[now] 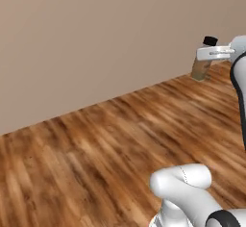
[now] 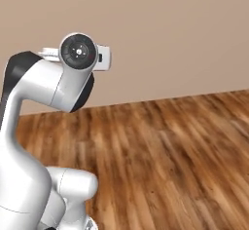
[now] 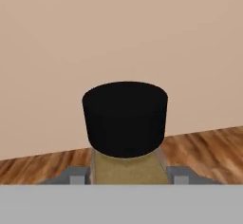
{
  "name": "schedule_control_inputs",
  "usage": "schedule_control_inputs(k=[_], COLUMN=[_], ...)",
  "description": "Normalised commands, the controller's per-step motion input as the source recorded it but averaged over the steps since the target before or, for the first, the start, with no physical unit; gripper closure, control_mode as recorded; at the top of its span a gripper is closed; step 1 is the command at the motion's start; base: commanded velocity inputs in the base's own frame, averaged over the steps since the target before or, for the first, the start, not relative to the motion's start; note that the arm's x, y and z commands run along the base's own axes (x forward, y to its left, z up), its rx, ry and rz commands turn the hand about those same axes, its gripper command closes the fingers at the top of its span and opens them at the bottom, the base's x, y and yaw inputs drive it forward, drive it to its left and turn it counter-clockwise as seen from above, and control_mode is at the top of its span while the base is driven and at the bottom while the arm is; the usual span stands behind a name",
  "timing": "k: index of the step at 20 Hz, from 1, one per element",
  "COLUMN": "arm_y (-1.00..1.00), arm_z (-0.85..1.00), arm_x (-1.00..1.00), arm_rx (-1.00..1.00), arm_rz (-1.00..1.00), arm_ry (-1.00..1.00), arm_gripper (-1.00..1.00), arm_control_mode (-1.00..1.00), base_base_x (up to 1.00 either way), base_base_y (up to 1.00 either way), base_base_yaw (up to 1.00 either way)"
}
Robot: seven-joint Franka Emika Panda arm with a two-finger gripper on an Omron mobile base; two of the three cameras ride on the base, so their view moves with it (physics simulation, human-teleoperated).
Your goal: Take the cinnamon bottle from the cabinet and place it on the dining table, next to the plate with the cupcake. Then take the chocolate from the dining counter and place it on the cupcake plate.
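Observation:
My gripper (image 1: 207, 54) is shut on the cinnamon bottle (image 1: 201, 70), held high at the right edge of the left base view with its black cap up. In the hand view the black cap (image 3: 125, 118) fills the middle. The amber body (image 3: 126, 169) sits between my two fingertips (image 3: 78, 175), and the gripper (image 3: 127, 175) is clamped on both its sides. In the right base view the white hand (image 2: 100, 58) points away behind the wrist joint. The cabinet, dining table, plate, cupcake and chocolate are out of view.
A plain beige wall (image 1: 96, 38) stands ahead, and a brown wooden plank floor (image 1: 96, 154) stretches below it. The arm's white lower links (image 2: 29, 165) rise at the near edge.

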Motion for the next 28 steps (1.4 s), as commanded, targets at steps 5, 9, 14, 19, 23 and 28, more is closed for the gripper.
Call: schedule_control_inputs(k=[5, 9, 14, 19, 23, 28], arm_y=[0.00, 0.00, 0.00, 0.00, 0.00, 0.00], arm_z=[0.00, 0.00, 0.00, 0.00, 0.00, 0.00], arm_x=[0.00, 0.00, 0.00, 0.00, 0.00, 0.00], arm_rx=[0.00, 0.00, 0.00, 0.00, 0.00, 0.00], arm_rz=[0.00, 0.00, 0.00, 0.00, 0.00, 0.00], arm_ry=[0.00, 0.00, 0.00, 0.00, 0.00, 0.00], arm_gripper=[1.00, 1.00, 1.00, 1.00, 1.00, 1.00], arm_control_mode=[1.00, 1.00, 1.00, 1.00, 1.00, 1.00], base_base_x=[1.00, 1.00, 1.00, 1.00, 1.00, 1.00], base_base_y=[0.00, 0.00, 0.01, 0.11, 0.23, 0.39], base_base_yaw=[-0.23, -0.36, -0.56, -0.59, -0.57, -0.47])
